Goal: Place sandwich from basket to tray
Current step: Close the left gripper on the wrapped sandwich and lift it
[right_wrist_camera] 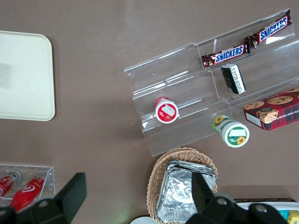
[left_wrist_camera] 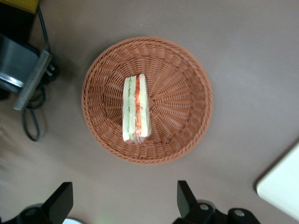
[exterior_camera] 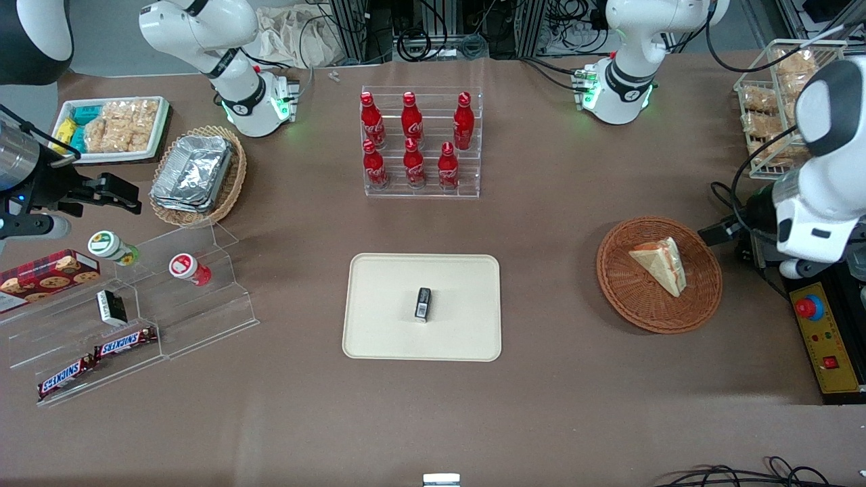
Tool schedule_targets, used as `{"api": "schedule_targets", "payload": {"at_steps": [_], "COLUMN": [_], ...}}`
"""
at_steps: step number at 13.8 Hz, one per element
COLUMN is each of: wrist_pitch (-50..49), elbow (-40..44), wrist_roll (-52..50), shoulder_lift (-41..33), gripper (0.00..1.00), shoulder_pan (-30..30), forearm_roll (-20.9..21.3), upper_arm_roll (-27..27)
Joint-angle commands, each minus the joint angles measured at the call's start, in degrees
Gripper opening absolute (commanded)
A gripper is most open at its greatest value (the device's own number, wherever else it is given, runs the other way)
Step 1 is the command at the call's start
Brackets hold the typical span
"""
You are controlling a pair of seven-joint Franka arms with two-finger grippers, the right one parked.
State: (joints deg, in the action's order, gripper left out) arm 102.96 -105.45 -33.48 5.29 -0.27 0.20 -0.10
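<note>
While the gripper [left_wrist_camera: 125, 205] hangs spread and empty above the table just beside the basket [left_wrist_camera: 187, 79], the reach is the step in hand. The sandwich [left_wrist_camera: 135, 108] lies in the basket on its side; next it must descend over the wedge, close, then carry it to the tray [exterior_camera: 385, 331], where a small black box [exterior_camera: 423, 303] sits.

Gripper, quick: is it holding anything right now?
Gripper: open, holding nothing, above the table beside the basket; the sandwich lies in it.
</note>
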Motion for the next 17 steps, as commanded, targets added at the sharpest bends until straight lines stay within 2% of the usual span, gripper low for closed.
{"api": "schedule_targets", "payload": {"at_steps": [1, 4, 11, 12, 13, 15, 16, 17], "wrist_pitch": [11.9, 24.1, 35.5, 36.1, 36.3, 36.3, 36.0, 35.4], "elbow": [-11.8, -20.2, -21.0, -21.0, -21.0, -21.0, -21.0, -20.9], "wrist_roll": [-7.1, -9.1, -12.7, -13.4, -14.0, -14.0, -13.8, -13.7], "shoulder_lift": [-2.2, 0.5, 11.7, 12.5, 13.1, 13.5, 13.3, 12.6], "gripper": [1.00, 1.00, 0.99, 0.92, 0.79, 0.40, 0.13, 0.00], "shoulder_pan": [0.0, 0.0, 0.0, 0.0, 0.0, 0.0, 0.1, 0.0], "forearm_roll": [0.3, 0.8, 0.9, 0.9, 0.9, 0.9, 0.9, 0.9], "upper_arm_roll": [-0.1, 0.0, 1.7, 1.7, 1.7, 1.7, 1.9, 2.7]}}
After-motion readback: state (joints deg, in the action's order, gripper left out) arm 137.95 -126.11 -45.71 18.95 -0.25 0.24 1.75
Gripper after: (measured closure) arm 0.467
